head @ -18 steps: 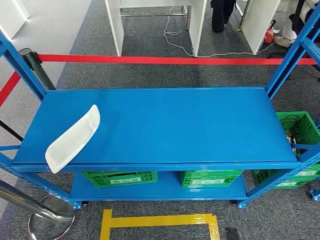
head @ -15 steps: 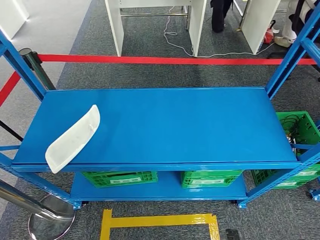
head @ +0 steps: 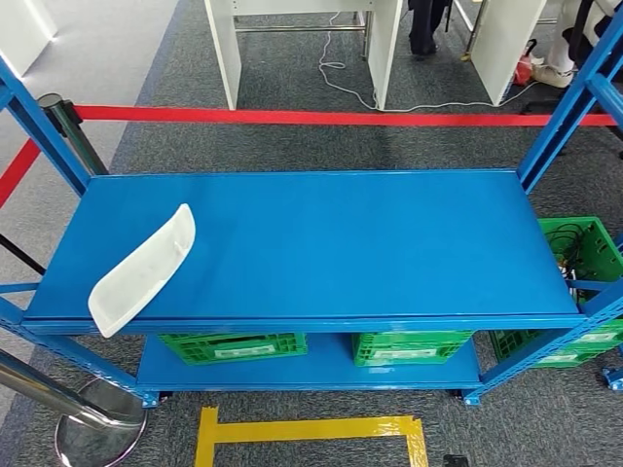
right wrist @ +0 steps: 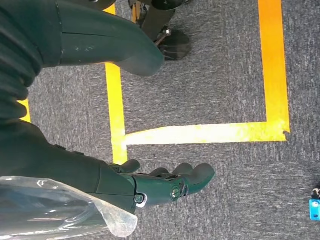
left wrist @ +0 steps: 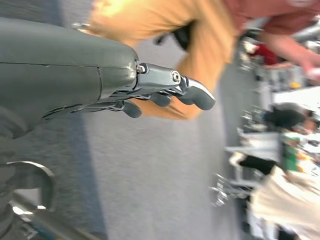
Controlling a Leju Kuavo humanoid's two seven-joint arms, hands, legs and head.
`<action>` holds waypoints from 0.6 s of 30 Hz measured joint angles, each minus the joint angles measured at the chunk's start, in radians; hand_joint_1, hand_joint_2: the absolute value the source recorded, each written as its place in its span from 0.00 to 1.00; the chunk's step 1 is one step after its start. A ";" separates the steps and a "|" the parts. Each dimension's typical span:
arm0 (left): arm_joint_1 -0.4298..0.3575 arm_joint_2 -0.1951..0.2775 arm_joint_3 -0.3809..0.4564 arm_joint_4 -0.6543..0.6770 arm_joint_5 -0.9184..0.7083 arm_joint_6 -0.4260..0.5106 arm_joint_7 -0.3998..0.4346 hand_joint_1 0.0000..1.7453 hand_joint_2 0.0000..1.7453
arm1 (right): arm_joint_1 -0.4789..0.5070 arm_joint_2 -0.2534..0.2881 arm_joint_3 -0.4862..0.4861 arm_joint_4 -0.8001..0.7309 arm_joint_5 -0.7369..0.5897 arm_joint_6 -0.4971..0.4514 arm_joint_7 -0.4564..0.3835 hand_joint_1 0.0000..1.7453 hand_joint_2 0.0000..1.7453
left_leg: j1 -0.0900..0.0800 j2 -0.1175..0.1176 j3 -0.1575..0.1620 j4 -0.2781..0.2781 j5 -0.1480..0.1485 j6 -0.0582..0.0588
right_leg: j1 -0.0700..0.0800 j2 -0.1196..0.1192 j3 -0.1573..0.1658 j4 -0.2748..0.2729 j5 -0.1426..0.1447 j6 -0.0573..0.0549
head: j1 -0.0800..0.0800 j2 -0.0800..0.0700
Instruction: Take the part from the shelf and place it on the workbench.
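Part [head: 142, 269] lies on shelf [head: 352, 243], apart from hands.

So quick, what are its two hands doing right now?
Left hand: open, fingers stretched out, holding nothing.
Right hand: open, holding nothing, above the grey carpet.

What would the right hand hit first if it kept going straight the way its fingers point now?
Most likely nothing but floor. In its wrist view the right hand is empty, fingers extended over grey carpet beside the yellow tape outline. Nothing shows past the fingertips, though depth there is unclear.
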 joint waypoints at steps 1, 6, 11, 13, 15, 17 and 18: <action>0.010 -0.002 -0.015 -0.026 -0.008 0.000 0.000 0.00 1.00 | 0.000 0.000 -0.002 0.001 0.004 0.000 0.002 0.00 1.00 | 0.000 0.000 0.000 0.000 0.000 0.000 | 0.000 0.000 0.000 0.000 0.000 0.000 | 0.000 0.000; 0.051 -0.006 -0.130 -0.131 -0.082 0.006 -0.001 0.00 1.00 | 0.001 0.000 -0.004 0.004 0.028 -0.001 0.021 0.00 1.00 | 0.000 0.000 0.000 0.000 0.000 0.000 | 0.000 0.000 0.000 0.000 0.000 0.000 | 0.000 0.000; 0.082 0.016 -0.273 -0.203 -0.172 0.021 0.002 0.00 1.00 | 0.002 0.000 -0.004 0.007 0.056 0.000 0.042 0.00 1.00 | 0.000 0.001 0.000 0.000 0.000 0.000 | 0.000 0.000 0.000 0.000 0.000 0.000 | 0.000 0.000; 0.090 0.030 -0.333 -0.224 -0.206 0.024 0.006 0.00 1.00 | 0.003 0.000 -0.004 0.008 0.068 0.000 0.051 0.00 1.00 | 0.000 0.001 0.000 0.000 0.000 0.000 | 0.000 0.001 0.000 0.000 0.000 0.000 | 0.000 0.000; 0.097 0.045 -0.392 -0.242 -0.240 0.027 0.011 0.00 1.00 | 0.004 0.000 -0.004 0.009 0.079 0.001 0.058 0.00 1.00 | 0.000 0.001 0.000 0.000 0.000 0.000 | 0.000 0.001 0.000 0.000 0.000 0.000 | 0.000 0.000; 0.106 0.063 -0.454 -0.261 -0.274 0.032 0.019 0.00 1.00 | 0.004 0.000 -0.004 0.010 0.090 0.002 0.066 0.00 1.00 | 0.000 0.001 0.000 0.000 0.000 0.000 | 0.000 0.001 0.000 0.000 0.000 0.000 | 0.000 0.000; 0.110 0.072 -0.486 -0.270 -0.292 0.033 0.024 0.00 1.00 | 0.005 0.000 -0.004 0.011 0.097 0.002 0.071 0.00 1.00 | 0.000 0.001 0.000 0.000 0.000 0.000 | 0.000 0.001 0.000 0.000 0.000 0.000 | 0.000 0.000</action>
